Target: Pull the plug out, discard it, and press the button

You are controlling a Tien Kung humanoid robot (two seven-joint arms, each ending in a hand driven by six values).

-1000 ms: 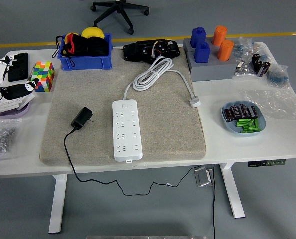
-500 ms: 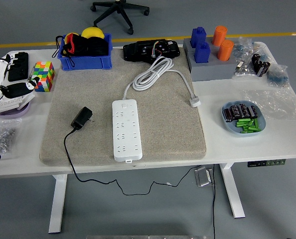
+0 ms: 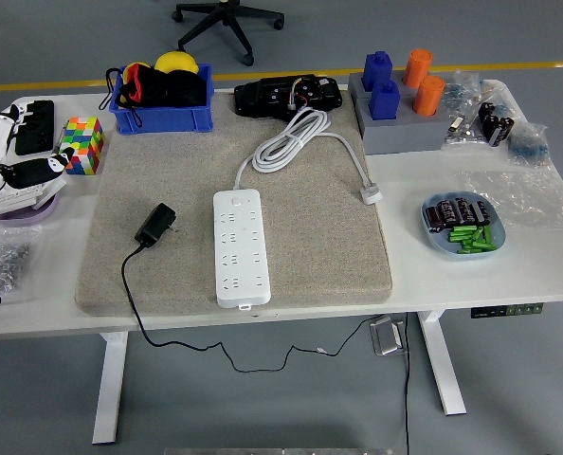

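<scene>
Nothing on the mat has shifted since the earlier frames; the left hand (image 3: 26, 177), at the left edge of the frame, sits at the same height as a second ago. Its white and black parts lie over a purple dish (image 3: 21, 207); whether its fingers are wide or narrow cannot be told. Right hand not visible. White power strip (image 3: 238, 246) lies lengthwise at centre of the grey mat (image 3: 310, 256) on the white worktop (image 3: 452, 275), its white cable (image 3: 291, 142) coiled above it. Black plug adapter (image 3: 155, 226) lies on the mat left of the strip, apart from it, unplugged, its black cord (image 3: 130, 303) trailing off the lower edge. Rubik's cube (image 3: 82, 144) and blue bin (image 3: 163, 116) sit at upper left.
</scene>
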